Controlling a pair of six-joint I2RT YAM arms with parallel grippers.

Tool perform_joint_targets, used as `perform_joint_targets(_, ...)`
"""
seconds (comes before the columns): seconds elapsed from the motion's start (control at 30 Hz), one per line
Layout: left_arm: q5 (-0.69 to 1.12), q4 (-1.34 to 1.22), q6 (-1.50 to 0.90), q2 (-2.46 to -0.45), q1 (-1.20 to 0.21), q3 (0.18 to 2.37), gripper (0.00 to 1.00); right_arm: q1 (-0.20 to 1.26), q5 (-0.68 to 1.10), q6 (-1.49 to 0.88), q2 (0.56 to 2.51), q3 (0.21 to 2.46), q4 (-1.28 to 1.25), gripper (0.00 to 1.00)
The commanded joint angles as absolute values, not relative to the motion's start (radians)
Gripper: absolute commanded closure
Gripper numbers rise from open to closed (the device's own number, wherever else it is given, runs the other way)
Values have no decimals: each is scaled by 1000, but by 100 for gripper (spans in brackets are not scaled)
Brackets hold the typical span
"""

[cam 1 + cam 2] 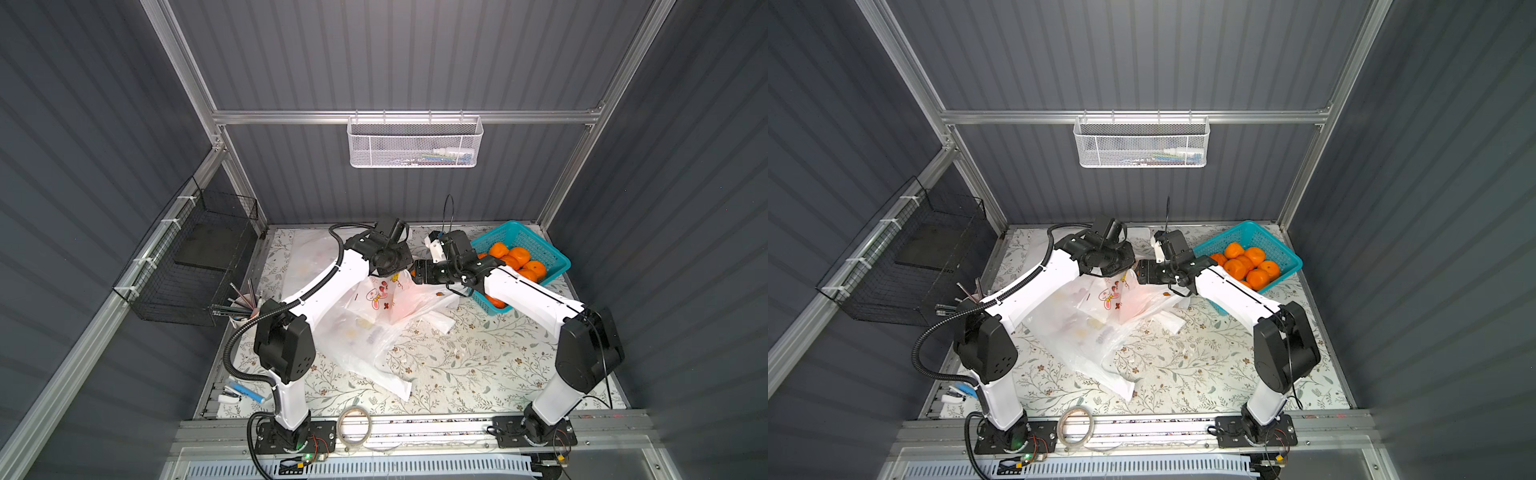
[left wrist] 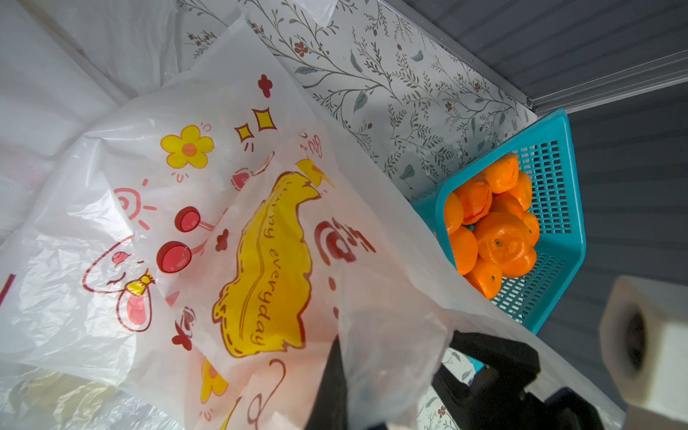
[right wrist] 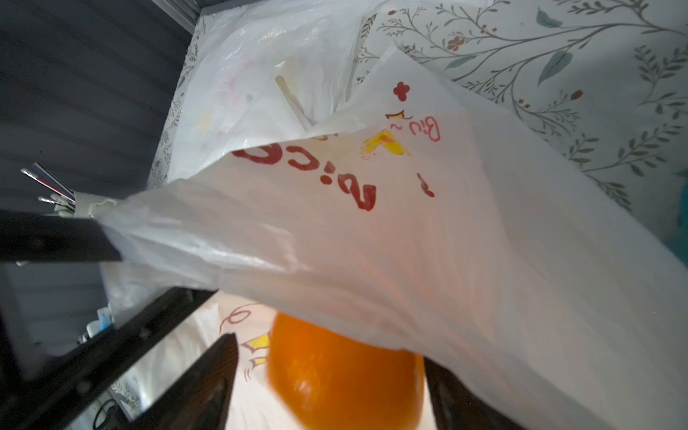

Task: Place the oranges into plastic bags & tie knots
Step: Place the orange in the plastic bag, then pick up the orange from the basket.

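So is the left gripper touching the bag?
Touching. The left wrist view shows the left gripper shut on the bag's rim, with film pinched at its tip. The right wrist view shows that film bunched there too.

basket [image 1: 530,237]: rear right, oranges [image 1: 519,255] in it | bags [image 1: 361,332]: centre, left of basket

the left arm [image 1: 328,282] reaches forward and inward from its base, wrist bent down, and the left hand [image 2: 331,383] is pinched tight on a fold of plastic bag [image 2: 223,223]. the right arm [image 1: 528,295] stretches across toward it. the right hand [image 3: 327,357] points sideways, fingers [image 3: 208,376] spread either side of an orange [image 3: 346,379], one finger clear of it.
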State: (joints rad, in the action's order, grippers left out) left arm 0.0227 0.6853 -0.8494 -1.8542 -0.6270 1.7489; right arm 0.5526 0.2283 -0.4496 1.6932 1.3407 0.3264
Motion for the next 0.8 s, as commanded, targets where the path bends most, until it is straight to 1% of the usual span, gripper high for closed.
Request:
perform_joint_targets(0.0,21,687,-859,-1824,-620,1749,95,552,228,-446,1660,1348,329,12)
perform_joint_targets(0.23,15,689,-859,-1829,-615,1735,95,532,214,-414,1511,1377,423,11)
perform_joint_targets(0.4,17,690,-857,-1838,-614,1729,95,482,196,-389,1391,1388,494,11)
perform_joint_targets(0.57,23,687,-857,-1845,-612,1736,95,339,208,-357,1319,1362,568,10)
perform_joint_targets(0.77,22,683,-856,-1845,-612,1737,95,135,214,-290,1353,1320,619,7)
